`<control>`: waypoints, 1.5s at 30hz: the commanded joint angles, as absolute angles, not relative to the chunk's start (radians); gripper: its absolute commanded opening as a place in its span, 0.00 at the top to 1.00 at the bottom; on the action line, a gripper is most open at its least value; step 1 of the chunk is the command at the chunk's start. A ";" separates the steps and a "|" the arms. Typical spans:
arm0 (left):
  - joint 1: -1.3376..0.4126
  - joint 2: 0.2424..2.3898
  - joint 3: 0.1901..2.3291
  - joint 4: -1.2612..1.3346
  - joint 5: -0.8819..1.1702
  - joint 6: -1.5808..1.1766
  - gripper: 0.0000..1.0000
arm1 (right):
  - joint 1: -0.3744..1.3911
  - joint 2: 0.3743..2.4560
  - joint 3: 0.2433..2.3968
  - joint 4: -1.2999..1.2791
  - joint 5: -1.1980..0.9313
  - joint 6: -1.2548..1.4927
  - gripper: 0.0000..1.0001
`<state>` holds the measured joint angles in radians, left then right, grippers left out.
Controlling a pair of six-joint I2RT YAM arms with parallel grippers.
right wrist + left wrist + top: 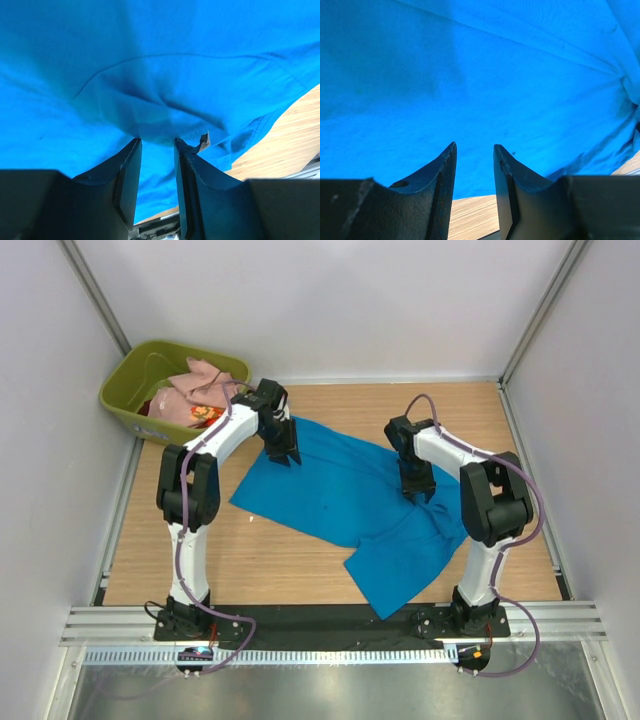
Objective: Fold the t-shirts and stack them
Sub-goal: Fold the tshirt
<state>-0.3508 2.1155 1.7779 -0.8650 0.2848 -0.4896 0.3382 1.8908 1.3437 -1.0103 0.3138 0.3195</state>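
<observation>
The wooden table (300,560) carries the blue t-shirt (340,490), spread loosely across its middle with one end trailing toward five o'clock. It is crumpled, not yet folded. The olive-green tub (125,390) sits at the table's ten o'clock corner. The pink t-shirt (195,390) is heaped in it, and a scrap of the red-orange patterned t-shirt (207,416) shows at the heap's five o'clock.

The blue cloth looks light, limp and thin. It will likely sag and slide rather than keep a shape, so each fold needs two holds well apart. Hems, shoulder seams and corners seem the best places, since a pinch mid-panel only raises a pucker.

The left gripper (283,455) stands over the shirt's eleven o'clock corner. Its jaws are parted about a quarter, with nothing between them; cloth and a strip of wood show through the gap.

The right gripper (418,490) is at the shirt's three o'clock side. Its jaws are narrowly apart and the fingertips (131,150) touch a puckered ridge of blue cloth, with no firm pinch showing.
</observation>
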 commanded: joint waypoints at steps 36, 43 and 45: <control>-0.347 2.026 1.738 -0.839 0.324 -0.477 0.64 | 0.212 1.982 1.502 -1.036 0.227 0.330 0.97; -0.347 2.011 1.723 -0.844 0.328 -0.471 0.64 | 0.199 1.976 1.520 -1.011 0.287 0.347 0.74; -0.347 2.002 1.709 -0.842 0.325 -0.469 0.64 | 0.224 1.934 1.525 -1.037 0.331 0.339 0.68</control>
